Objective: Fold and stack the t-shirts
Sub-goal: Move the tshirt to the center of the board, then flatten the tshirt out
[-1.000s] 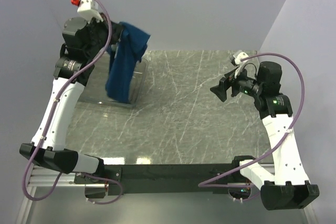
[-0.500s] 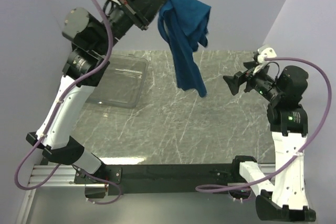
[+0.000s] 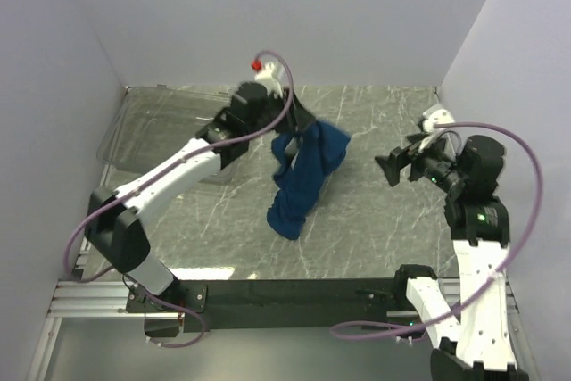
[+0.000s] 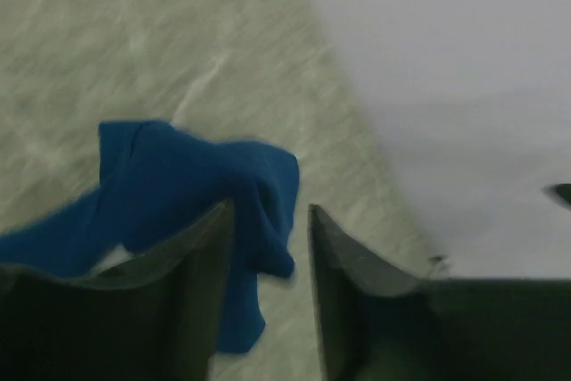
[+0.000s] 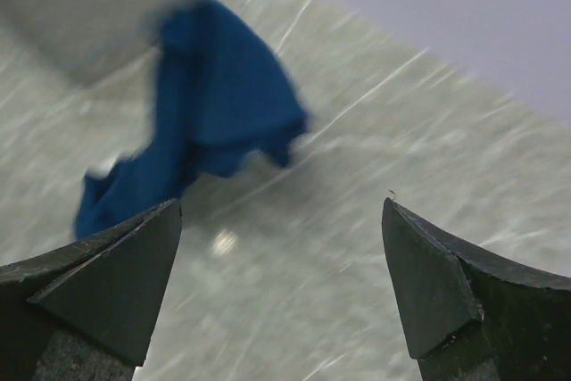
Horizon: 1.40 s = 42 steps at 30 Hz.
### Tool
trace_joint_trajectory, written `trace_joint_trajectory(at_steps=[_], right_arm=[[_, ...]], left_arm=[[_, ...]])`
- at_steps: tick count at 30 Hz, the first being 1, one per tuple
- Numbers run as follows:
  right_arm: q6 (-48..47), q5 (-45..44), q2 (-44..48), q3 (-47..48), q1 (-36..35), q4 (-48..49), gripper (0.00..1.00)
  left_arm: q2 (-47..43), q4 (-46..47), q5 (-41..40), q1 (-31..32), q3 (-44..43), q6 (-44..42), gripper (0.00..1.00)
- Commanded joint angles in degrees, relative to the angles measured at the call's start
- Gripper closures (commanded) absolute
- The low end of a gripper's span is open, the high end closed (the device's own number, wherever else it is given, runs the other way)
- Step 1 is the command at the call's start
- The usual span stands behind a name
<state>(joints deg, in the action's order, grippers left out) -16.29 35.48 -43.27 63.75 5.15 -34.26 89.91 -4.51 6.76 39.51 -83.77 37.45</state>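
T-shirt, dark blue, in the air over marble table, just off the clear plastic bin on its right-arm side; probably being put there for spreading flat; left gripper directly above it, fingers narrowly parted, nothing pinched; right gripper farther from bin, spread wide, empty, presumably ready to take a hem.

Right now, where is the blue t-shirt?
In the top view, the t-shirt is in the air over mid-table, at the left fingers and right of the clear bin.
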Motion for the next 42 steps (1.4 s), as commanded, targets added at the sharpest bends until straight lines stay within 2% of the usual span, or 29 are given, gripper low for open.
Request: trace_joint_trajectory(at_steps=[1,3,6,10,15,21,22,27,28,31,42], right_arm=[[-5.21,11.43,-3.92,-5.55,-0.66,-5.36,0.02],[-6.72,13.64,-7.25,-8.19,-2.67,-7.30,0.04],[-7.79,10.40,-12.17,-9.78,-11.10,-8.55,0.06],[-1.48,7.85,-19.64,-11.01,-18.93,-4.86,0.08],[7.24,7.06,-34.04,-8.73,-21.14,0.33,0.18],[11.81,-0.94,-45.30,1.98,-17.55,3.85,0.21],[11.29,-1.47,-46.63,6.35,-16.84,3.94,0.21],[6.37,0.55,-60.67,22.89,-17.27,-4.57,0.26],[5.49,0.81,-62.71,27.35,-17.97,-6.07,0.27],[6.01,0.38,-67.64,31.69,-19.55,-8.37,0.29],[8.91,-5.16,-72.75,31.70,-22.81,-6.35,0.38]], left_arm=[[1.14,2.14,-9.29,0.04,6.41,2.28,0.38],[0.97,1.26,-13.59,0.04,7.30,1.31,0.24],[-0.78,-0.75,-15.90,0.04,6.07,-2.20,0.18],[-6.40,-4.09,-19.85,0.04,7.38,-7.12,0.17],[-18.68,-5.34,-21.18,0.04,17.21,-5.38,0.16],[-31.96,-4.10,-14.60,0.04,34.62,2.52,0.17],[-33.29,-4.01,-13.98,0.04,38.29,3.76,0.17],[-39.97,-1.91,-13.44,0.75,47.19,10.79,0.18],[-40.51,-1.82,-13.62,0.83,48.68,11.32,0.18],[-41.04,-2.17,-14.67,1.19,49.23,12.12,0.18],[-36.74,-1.64,-14.32,1.27,48.79,11.68,0.18]])
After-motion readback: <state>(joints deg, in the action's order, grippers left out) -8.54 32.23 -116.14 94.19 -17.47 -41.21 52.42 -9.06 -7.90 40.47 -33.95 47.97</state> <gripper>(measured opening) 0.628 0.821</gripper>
